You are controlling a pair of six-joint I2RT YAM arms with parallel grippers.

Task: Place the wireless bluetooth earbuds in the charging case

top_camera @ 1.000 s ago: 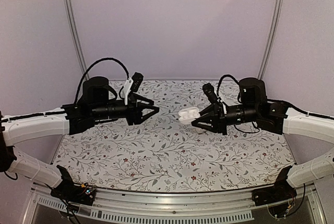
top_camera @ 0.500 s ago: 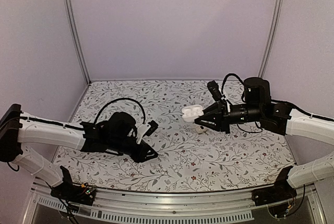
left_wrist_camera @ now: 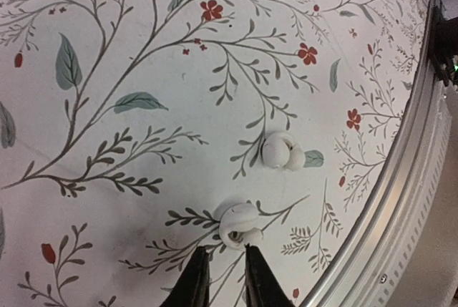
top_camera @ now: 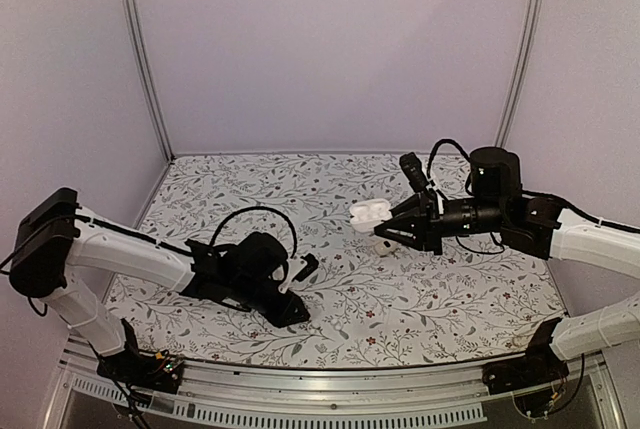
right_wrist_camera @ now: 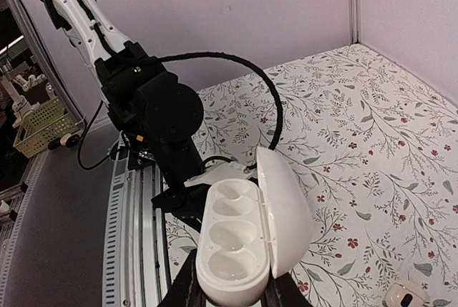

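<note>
Count: two earbuds, one case, two arms.

Both earbuds lay on the bench near its front edge, close together but not touching. They showed clearly only in the left wrist view. The farther one sat on a printed leaf. The nearer one lay just ahead of the left end effector.

The left end effector's fingers stood a narrow gap apart, with their tips at the near edge of that earbud. I could not tell whether they pinched it or only met it. The left arm reached low across the front of the bench.

The right end effector was clenched on the case and held it in the air above the right half of the bench. The lid was hinged open and the sockets faced the wrist camera.

I also saw one small white object with a dark spot, lying on the bench below the right end effector. It was too small for me to name.

Surface: the bench had a white cover printed with grey-green leafy sprigs and small red flowers. A ribbed aluminium rail ran along the near edge.

Room: the walls were pale lilac, with two metal uprights at the back corners. A yellowish basket sat outside the enclosure in the right wrist view.
</note>
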